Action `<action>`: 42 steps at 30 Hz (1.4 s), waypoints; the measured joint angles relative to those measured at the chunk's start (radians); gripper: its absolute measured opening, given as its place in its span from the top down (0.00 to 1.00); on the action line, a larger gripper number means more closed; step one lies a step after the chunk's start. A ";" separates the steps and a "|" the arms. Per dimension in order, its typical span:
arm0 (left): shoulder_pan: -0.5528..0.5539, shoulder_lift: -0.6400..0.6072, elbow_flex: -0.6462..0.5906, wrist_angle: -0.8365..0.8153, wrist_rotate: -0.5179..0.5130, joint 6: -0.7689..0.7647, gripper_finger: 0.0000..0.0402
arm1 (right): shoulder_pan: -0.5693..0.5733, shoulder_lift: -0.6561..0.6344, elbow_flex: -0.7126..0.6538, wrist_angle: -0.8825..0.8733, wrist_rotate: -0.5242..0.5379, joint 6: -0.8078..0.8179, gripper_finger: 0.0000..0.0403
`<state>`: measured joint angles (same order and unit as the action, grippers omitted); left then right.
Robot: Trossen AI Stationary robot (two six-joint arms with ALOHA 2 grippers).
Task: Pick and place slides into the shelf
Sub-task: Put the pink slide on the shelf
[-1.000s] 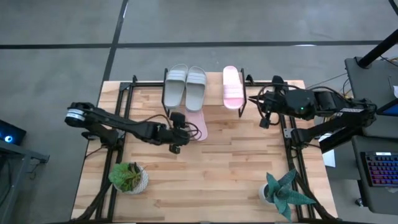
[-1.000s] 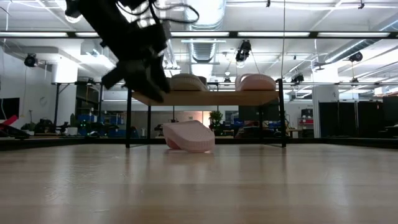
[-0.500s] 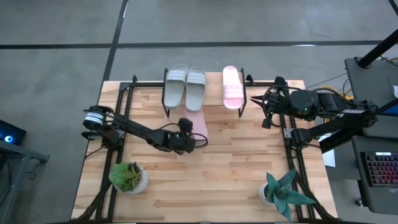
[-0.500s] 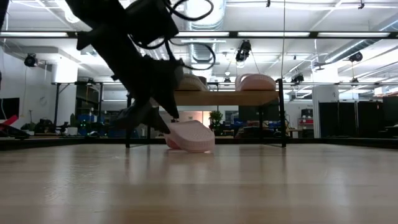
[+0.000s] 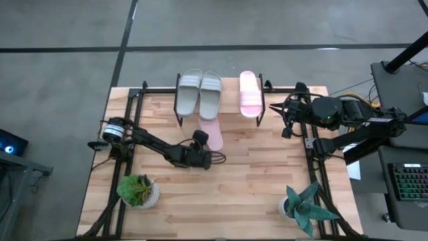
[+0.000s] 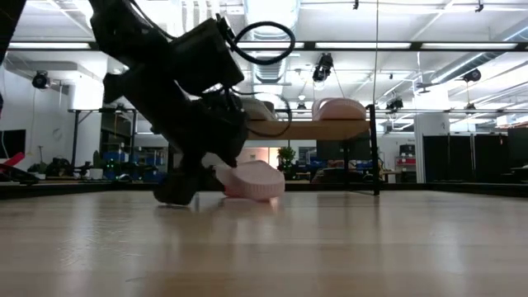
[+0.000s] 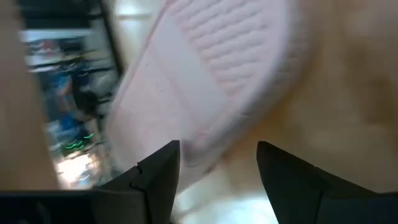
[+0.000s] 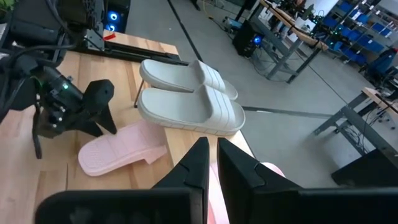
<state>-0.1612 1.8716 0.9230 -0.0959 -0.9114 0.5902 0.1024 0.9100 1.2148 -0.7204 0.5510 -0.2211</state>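
Starting at the left of the high view, our left arm reaches across the surface (image 5: 254, 181), past the small potted plant (image 5: 138, 191) near the front corner. Our left gripper (image 5: 202, 158) sits low at the heel end of the last pink slide (image 5: 212, 134), which lies on the surface partly under the front edge of the shelf (image 5: 179, 115). From the left wrist view the jaws stand open with the pink slide just ahead of them, not yet between them; nothing is held. In the low view the gripper looks almost down on the surface, just beside the slide.

On the shelf top we see two grey slides (image 5: 200, 93) side by side, then a gap, then the second pink slide (image 5: 249, 93) towards the right end. So we judge three of four are placed, and the step in hand is picking the last one.

Next we would need to ease the open jaws forward over the slide's edge or strap, close on it, lift it clear of the shelf's frame, and carry it to the free gap between the grey pair and the pink one.

At the right, our right gripper (image 5: 286, 120) waits beside the shelf's right end with its jaws closed on nothing. A second plant (image 5: 306, 207) stands at the front right.
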 joint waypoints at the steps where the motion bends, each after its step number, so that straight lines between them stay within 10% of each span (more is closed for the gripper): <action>1: 0.000 0.009 0.000 0.020 -0.033 0.008 0.51 | 0.000 0.000 0.000 0.000 0.000 0.000 0.94; 42: 0.086 0.007 -0.112 0.440 0.125 0.285 0.60 | 0.000 0.002 0.000 0.001 0.000 0.003 0.94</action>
<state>-0.0747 1.8786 0.8109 0.3439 -0.7868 0.8752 0.1020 0.9123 1.2148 -0.7196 0.5507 -0.2177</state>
